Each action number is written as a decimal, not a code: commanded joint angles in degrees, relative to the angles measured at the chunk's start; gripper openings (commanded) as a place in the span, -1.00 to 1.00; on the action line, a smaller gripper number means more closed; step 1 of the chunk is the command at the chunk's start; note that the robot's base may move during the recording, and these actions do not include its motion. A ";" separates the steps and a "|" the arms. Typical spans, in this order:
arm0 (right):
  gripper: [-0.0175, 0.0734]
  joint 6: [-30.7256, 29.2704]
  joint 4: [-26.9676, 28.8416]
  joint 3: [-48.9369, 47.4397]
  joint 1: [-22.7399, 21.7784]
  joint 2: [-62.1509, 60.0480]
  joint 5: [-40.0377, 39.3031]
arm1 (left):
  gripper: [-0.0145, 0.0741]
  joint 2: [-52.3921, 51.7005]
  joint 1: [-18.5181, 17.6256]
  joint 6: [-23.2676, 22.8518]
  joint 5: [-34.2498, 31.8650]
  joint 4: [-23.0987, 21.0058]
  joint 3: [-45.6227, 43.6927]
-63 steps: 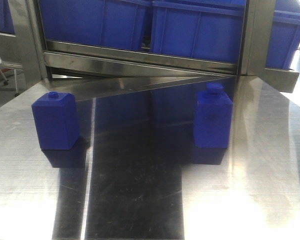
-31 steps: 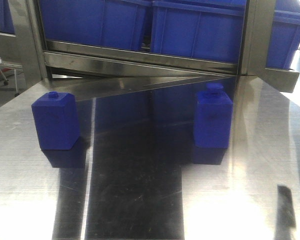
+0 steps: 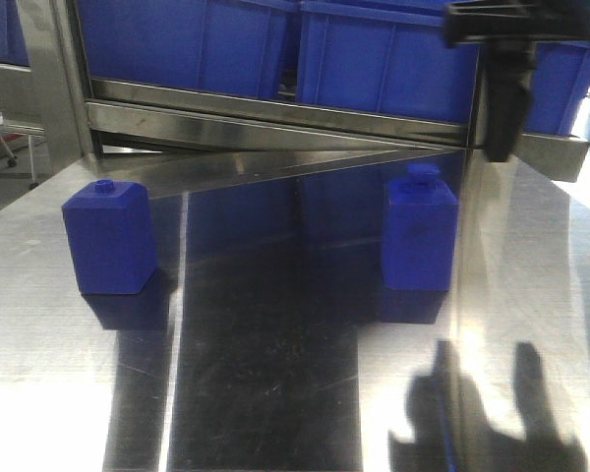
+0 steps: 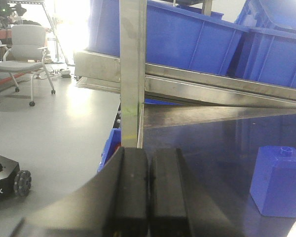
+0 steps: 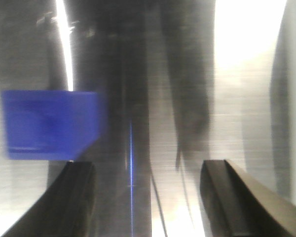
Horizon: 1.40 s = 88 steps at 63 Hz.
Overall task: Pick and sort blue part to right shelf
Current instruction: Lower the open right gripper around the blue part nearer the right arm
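**Standing on the shiny table, the blue part has nothing touching it**

The blue part (image 3: pixel 419 231) stands up straight on the metal table (image 3: pixel 275 393), a little right of the middle of the front view. Its fat knob is on top. In the right wrist view it is a blurry blue shape (image 5: pixel 49 123) at the left of the frame.

The right gripper (image 3: pixel 551 143) hangs in the upper right of the front view, above the part and to its right, not touching it. One dark finger (image 3: pixel 500 108) points down there. In its own view the gripper (image 5: pixel 150 197) is spread wide with only bare table in the gap. Its dark shadow (image 3: pixel 492 413) lies on the table in the lower right.

The left gripper (image 4: pixel 149 177) fills the bottom middle of the left wrist view. Its two fingers are pressed together and hold nothing.

A shorter, wider blue block (image 3: pixel 109 239) stands at the left of the front view, well apart from the part. Big blue bins (image 3: pixel 374 59) sit on a metal shelf (image 3: pixel 275 123) along the top. A grey chair (image 4: pixel 24 44) is on the floor in the upper left of the left wrist view.
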 commanded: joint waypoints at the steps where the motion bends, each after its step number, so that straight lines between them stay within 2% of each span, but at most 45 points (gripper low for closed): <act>1: 0.54 -2.41 2.40 -7.18 0.76 2.13 2.52 | -0.39 -1.14 -0.36 -0.21 -5.25 -0.56 1.28; 21: 0.55 -2.36 3.49 -21.06 2.59 12.75 9.13 | -0.39 -1.14 -0.36 -0.21 -5.25 -0.56 1.28; 34: 0.55 1.11 3.55 -21.49 3.17 13.96 9.75 | -0.39 -1.14 -0.36 -0.21 -5.25 -0.56 1.28; 88: 0.55 2.89 3.67 -20.69 4.79 17.04 8.88 | -0.39 -1.14 -0.36 -0.21 -5.25 -0.56 1.28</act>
